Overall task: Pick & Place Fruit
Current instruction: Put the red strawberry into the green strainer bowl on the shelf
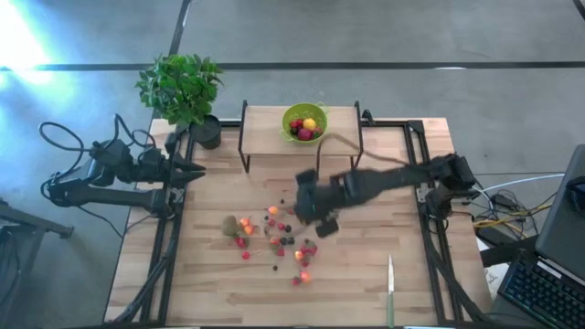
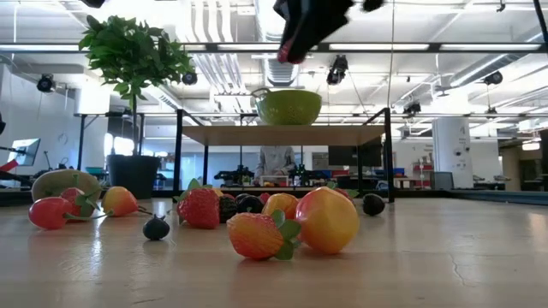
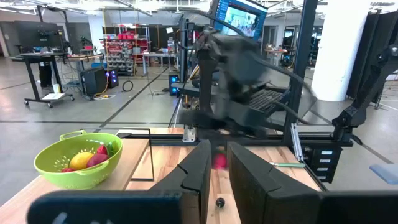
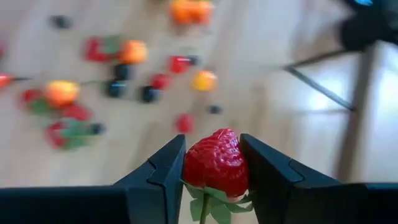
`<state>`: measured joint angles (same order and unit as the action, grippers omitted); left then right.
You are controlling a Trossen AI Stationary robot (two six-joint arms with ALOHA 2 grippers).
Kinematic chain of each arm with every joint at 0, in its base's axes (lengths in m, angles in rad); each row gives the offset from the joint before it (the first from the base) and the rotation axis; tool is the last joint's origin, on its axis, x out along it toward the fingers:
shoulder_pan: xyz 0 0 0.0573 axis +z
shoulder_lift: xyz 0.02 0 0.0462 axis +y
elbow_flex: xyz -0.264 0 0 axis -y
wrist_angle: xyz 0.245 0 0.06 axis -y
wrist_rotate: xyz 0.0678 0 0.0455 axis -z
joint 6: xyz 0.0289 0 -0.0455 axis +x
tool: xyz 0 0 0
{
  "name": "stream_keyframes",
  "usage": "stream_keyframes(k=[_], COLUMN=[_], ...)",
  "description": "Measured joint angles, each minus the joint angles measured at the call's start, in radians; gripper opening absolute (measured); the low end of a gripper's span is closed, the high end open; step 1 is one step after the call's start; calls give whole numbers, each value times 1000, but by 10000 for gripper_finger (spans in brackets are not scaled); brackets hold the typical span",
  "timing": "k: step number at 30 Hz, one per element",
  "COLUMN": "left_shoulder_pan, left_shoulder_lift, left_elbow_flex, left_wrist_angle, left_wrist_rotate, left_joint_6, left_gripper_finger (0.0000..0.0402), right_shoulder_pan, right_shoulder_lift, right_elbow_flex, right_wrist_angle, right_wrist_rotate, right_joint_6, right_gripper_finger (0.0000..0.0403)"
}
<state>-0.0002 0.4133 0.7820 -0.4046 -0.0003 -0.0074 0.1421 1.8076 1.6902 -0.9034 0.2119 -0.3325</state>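
Nothing readable is showing anywhere right now. The bright monitor [image 3: 241, 20] glowing in the room behind the desk is showing only a blur of blue and white, no letters or figures coming through, and the shelves [image 3: 124, 55] farther back are carrying colourful boxes whose labels are staying too small to make out.

My right arm reaches in from the right side, stretched low across the middle of the surface, its right gripper [image 4: 212, 163] lifted clear and clamped on a red strawberry [image 4: 216, 162]. My left arm waits folded at the left edge, left gripper [image 3: 219, 180] with its fingers together, pointing across toward the right arm.
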Motion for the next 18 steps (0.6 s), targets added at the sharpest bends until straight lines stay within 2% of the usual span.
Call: stream_keyframes(k=[4,10,18], left_shoulder_pan=[0,-1,-1], left_shoulder_lift=[0,0,0], left_elbow_flex=[0,0,0], left_wrist_angle=[0,0,0], left_wrist_rotate=[0,0,0], left_joint_6=[0,0,0], left_gripper_finger=[62,62,62], right_shoulder_pan=[-118,-289,-466], right_shoulder_lift=[0,0,0], right_elbow_flex=[73,138,152], right_wrist_angle=[-18,-25,-23], right_wrist_rotate=[-16,-128,-140], right_joint_6=[-17,-4,68], right_gripper_finger=[140,126,141])
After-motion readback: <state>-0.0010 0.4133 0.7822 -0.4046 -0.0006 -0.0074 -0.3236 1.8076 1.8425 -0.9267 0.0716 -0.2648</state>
